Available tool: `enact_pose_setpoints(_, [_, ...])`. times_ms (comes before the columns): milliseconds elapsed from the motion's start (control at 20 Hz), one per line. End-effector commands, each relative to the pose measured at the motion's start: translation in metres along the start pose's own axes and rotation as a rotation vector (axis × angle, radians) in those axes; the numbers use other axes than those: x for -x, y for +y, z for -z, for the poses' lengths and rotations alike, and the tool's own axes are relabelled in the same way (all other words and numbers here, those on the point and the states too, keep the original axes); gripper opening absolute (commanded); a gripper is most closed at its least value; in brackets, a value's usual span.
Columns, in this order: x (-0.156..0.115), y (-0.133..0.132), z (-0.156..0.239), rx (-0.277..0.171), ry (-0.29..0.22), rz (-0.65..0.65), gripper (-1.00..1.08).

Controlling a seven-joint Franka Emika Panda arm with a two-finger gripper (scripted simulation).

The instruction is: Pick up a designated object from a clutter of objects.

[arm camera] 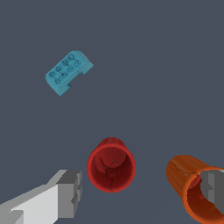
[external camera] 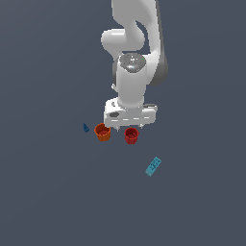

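The approach is under way: the gripper (arm camera: 140, 192) hangs spread wide above the counter (external camera: 53, 192), holding nothing, roughly over the red cup (arm camera: 111, 165). One finger sits just beside the cup; the other overlaps the orange cup (arm camera: 192, 188) in the wrist view. Next, probably, centring on the red cup before descending. It is small, tapered, upright, close beside its orange twin.

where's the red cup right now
In the exterior view the red cup stands upright just below the gripper, immediately to the exterior view's right of the orange cup, with the light-blue block farther off.
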State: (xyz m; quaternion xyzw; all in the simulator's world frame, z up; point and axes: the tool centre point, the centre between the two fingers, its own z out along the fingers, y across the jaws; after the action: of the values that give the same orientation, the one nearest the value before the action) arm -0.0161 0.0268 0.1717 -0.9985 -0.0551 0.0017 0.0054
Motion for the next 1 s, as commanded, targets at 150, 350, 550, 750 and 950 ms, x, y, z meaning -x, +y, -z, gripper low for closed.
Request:
enact_pose_setpoints(150, [0.017, -0.011, -0.040, 0.007, 0.002, 0.053, 1.00])
enact_pose_setpoints(350, [0.028, -0.016, -0.058, 0.010, 0.002, 0.080, 1.00])
enact_pose_setpoints(550, [0.035, -0.020, -0.070, 0.011, 0.002, 0.097, 1.00])
enact_pose_setpoints(750, [0.038, -0.022, -0.074, 0.011, 0.002, 0.105, 1.00])
enact_pose_setpoints(950, [0.038, -0.021, -0.075, 0.011, 0.001, 0.104, 1.00])
